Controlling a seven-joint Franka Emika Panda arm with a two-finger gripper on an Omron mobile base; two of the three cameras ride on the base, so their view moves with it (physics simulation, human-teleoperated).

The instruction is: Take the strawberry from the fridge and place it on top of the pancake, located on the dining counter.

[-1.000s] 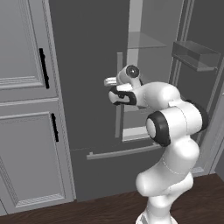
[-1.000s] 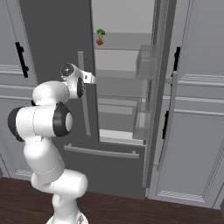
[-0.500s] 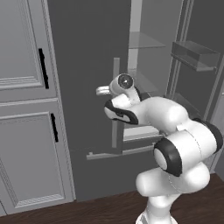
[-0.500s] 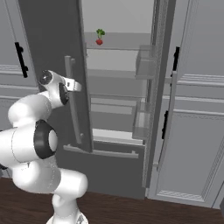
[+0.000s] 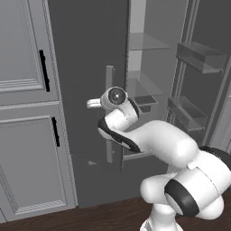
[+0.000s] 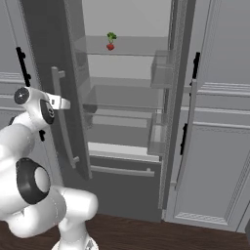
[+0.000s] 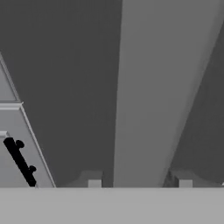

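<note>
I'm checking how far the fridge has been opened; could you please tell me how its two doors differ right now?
The left fridge door is swung partly open, with the gripper at its bar handle. The right fridge door stands much wider open, edge-on to the right base camera, showing its inner bins. Both are dark grey with long grey bar handles.

Strawberry (image 6: pixel 111 46) too small for detail; fridge (image 6: pixel 122 73) top cut off by the frame edge.

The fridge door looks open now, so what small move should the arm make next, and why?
Probably back the claw off the door handle, which stands between its fingertips. The fridge door is swung wide, and the strawberry sits exposed on an upper shelf, so freeing the arm to reach it seems next.
</note>
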